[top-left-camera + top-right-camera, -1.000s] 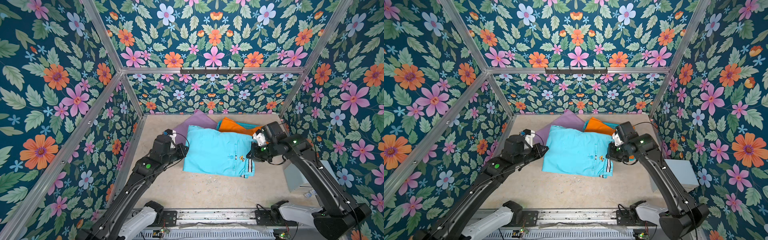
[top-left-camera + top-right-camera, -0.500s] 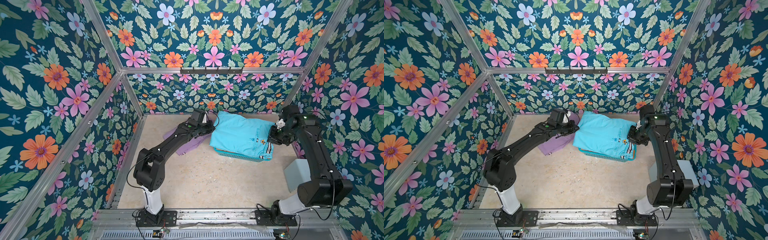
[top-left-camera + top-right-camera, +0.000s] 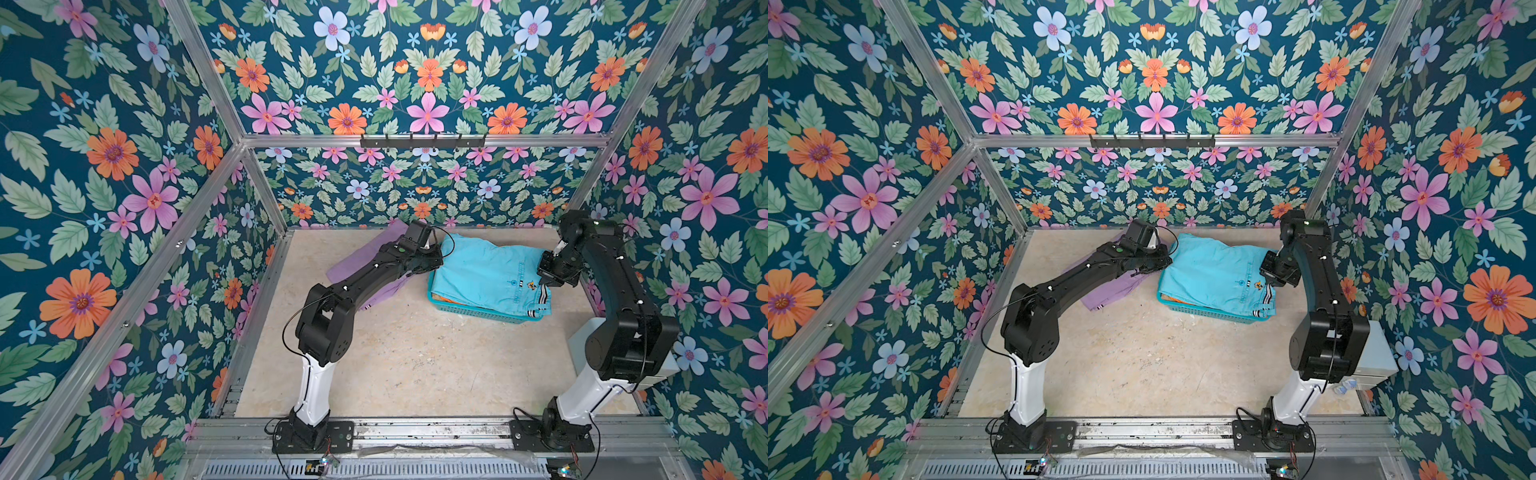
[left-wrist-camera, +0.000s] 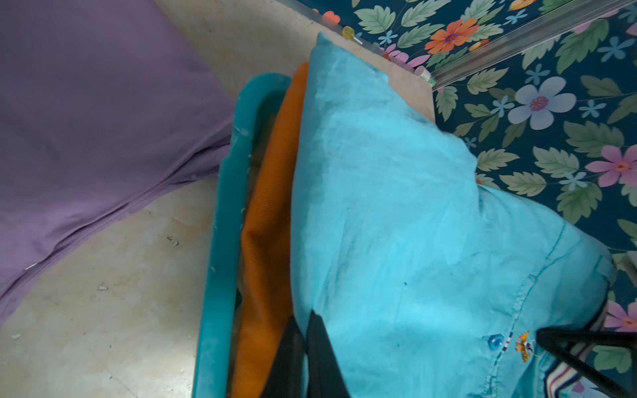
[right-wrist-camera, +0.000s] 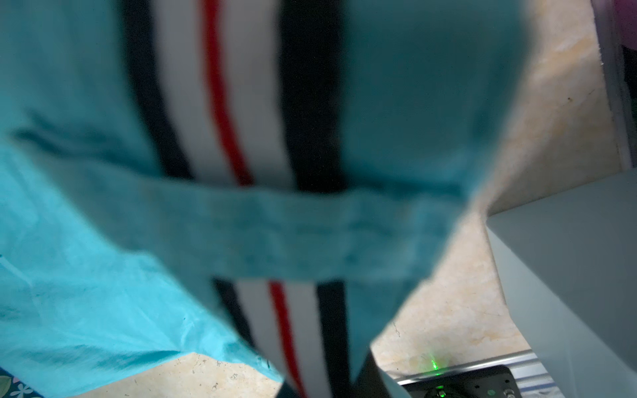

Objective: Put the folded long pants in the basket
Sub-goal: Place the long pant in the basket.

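Now: turquoise pants (image 3: 490, 270) lie draped over the top of the basket (image 3: 478, 315), gripped at both ends; judged mid-placement, not yet released
Left hand: left hand (image 4: 302, 318) has its fingers together, pinching the turquoise edge on the side facing the lilac pants (image 3: 1113, 291)
Right hand: right hand (image 3: 549, 276) is clamped on the striped waistband end; cloth fills the right wrist view
Key relation: long axis of the turquoise pants runs hand to hand, roughly along the basket's length; waistband corner overhangs the near rim on the right arm's side
Basket contents: orange pants (image 4: 272, 193) sit inside the rim directly beneath the turquoise; tan pair cannot be made out
Lilac pants: on the desk (image 3: 415, 361) just beside the basket, partly under the left forearm; left arm nearer
Arm pose: left arm stretched forward and low; right arm upright, wrist bent inward
Next (judgement): settle the overhang inside the rim before both hands let go
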